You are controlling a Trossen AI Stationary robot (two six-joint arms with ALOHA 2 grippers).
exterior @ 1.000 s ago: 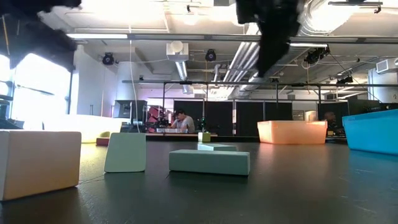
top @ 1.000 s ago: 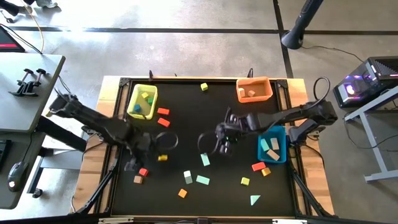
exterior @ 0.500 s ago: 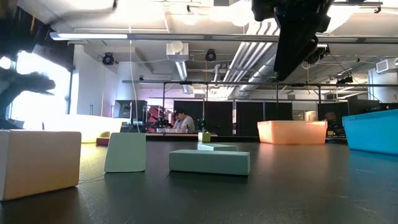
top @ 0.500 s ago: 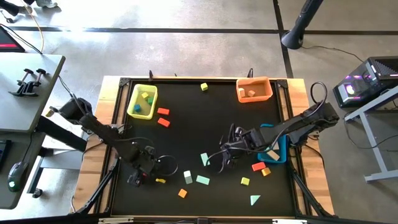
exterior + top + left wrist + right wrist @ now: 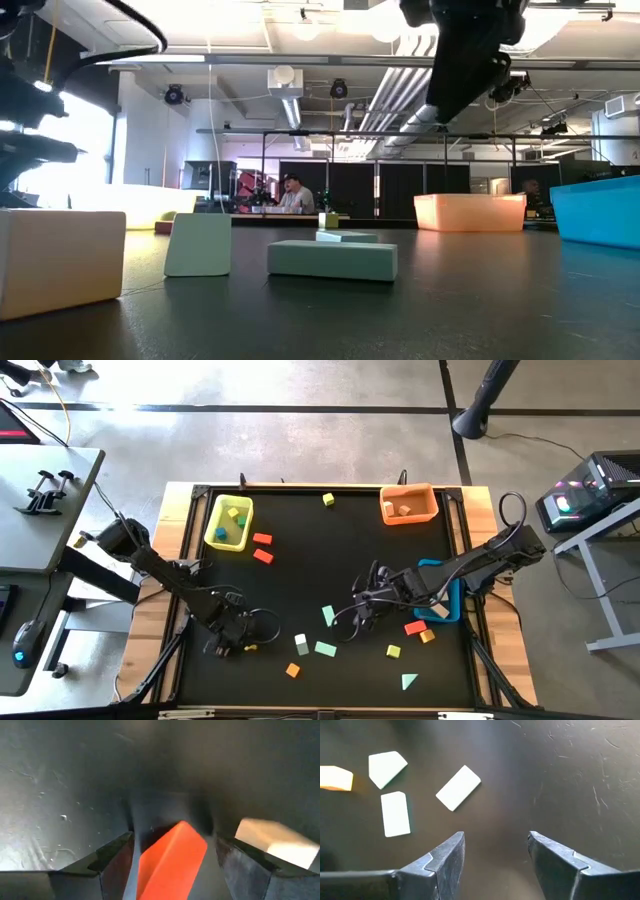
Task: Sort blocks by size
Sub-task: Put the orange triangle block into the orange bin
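Left wrist view puts me closest: my left pincer (image 5: 172, 855) is spread wide with a red block (image 5: 172, 862) standing between the fingers, not yet clamped, and a tan block (image 5: 274, 842) just beside. Over the last second that arm has settled slightly lower over the near left part of the desk (image 5: 300, 510), so I judge a pick is about to begin. Further out, the right pincer (image 5: 495, 851), also spread and empty, has come down from the centre toward a mint block (image 5: 329, 616), with other mint pieces (image 5: 395, 813) near. Beyond, the yellow bin (image 5: 228, 523), orange bin (image 5: 409, 505) and blue bin (image 5: 440, 592) already hold blocks; many remain loose.
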